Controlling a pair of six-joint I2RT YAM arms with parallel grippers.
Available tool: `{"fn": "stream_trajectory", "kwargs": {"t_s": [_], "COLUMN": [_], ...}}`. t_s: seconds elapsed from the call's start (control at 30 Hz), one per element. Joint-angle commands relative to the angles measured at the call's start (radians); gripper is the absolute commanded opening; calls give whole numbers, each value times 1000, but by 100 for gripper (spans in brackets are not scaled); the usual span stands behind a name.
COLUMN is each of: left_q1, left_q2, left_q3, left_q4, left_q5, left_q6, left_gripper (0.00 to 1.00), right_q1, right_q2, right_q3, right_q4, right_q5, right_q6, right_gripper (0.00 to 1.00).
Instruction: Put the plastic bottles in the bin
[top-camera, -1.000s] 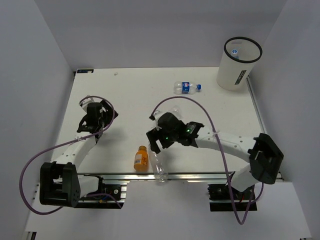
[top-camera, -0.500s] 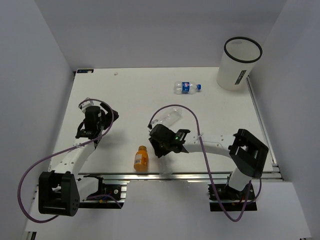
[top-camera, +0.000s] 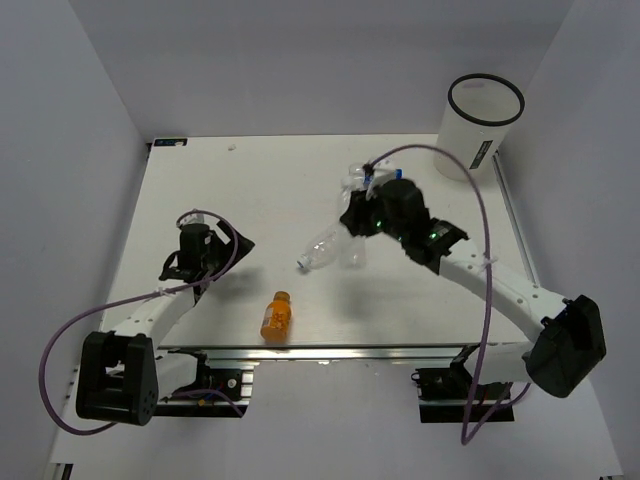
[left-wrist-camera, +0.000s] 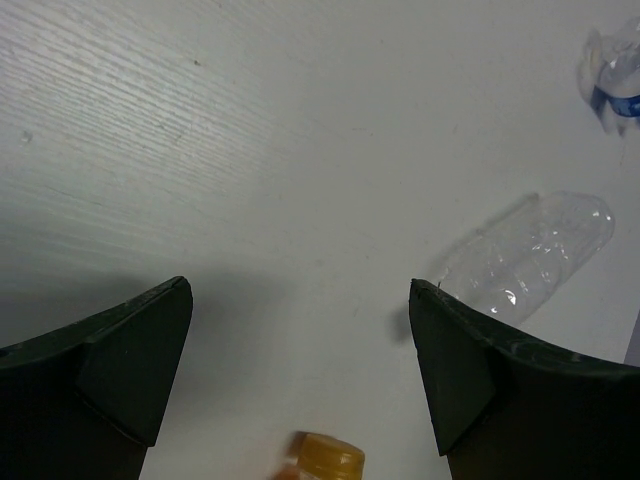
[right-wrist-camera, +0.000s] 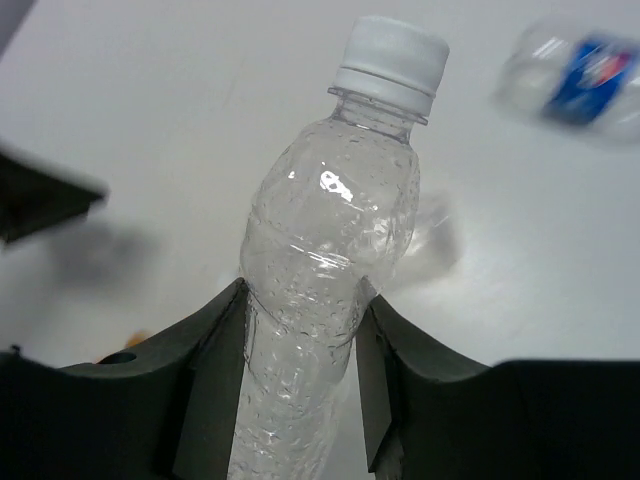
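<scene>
My right gripper (top-camera: 350, 232) (right-wrist-camera: 300, 300) is shut on a clear unlabelled plastic bottle (top-camera: 325, 248) (right-wrist-camera: 325, 230) at its waist. The white cap (right-wrist-camera: 390, 52) points away from the wrist. The bottle hangs over the middle of the table. Behind it lies a blue-labelled bottle (top-camera: 356, 178) (right-wrist-camera: 585, 72), partly hidden by the arm. A short orange bottle (top-camera: 277, 315) lies near the front edge, and its cap (left-wrist-camera: 325, 455) shows just below my open left gripper (top-camera: 232, 248) (left-wrist-camera: 300, 290). The left wrist view also shows another clear bottle at the right. The white bin (top-camera: 478, 130) stands at the back right corner.
White walls close in the table on the left, back and right. A metal rail (top-camera: 400, 350) runs along the front edge by the arm bases. Purple cables (top-camera: 480, 210) loop from both arms above the table.
My right arm swung from the front middle toward the back right and now holds a clear bottle. The left gripper shifted a little toward the orange bottle, still open.
</scene>
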Motion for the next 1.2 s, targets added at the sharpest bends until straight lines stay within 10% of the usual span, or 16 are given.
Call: {"fn": "stream_trajectory", "kwargs": {"t_s": [0.0,0.3,0.47,0.73,0.9,1.17], "left_q1": [-14,-51,-71,-97,-210,-339], "left_q2": [23,83,98,72,98,124], "left_q3": [25,65,99,142,183,166], "left_q4": [-24,-107,-194,-385,-437,-448], "left_q5": [36,52,64,164,154,191], "left_q6": [-3,23,26,75,75,60], "left_gripper": [98,98,98,98,98,98], "right_q1": [-148,-528,-645,-710,-711,-705], "right_q2": [-5,297,566,1078,954,761], "right_q3": [146,415,783,1302,1101,957], "right_q4": [192,889,748,981,945,834], "right_q5": [46,569,594,665,608,573], "right_q6": [-129,-415,-447,-764,-687,-651], "right_gripper": [18,19,26,39,86,89]}}
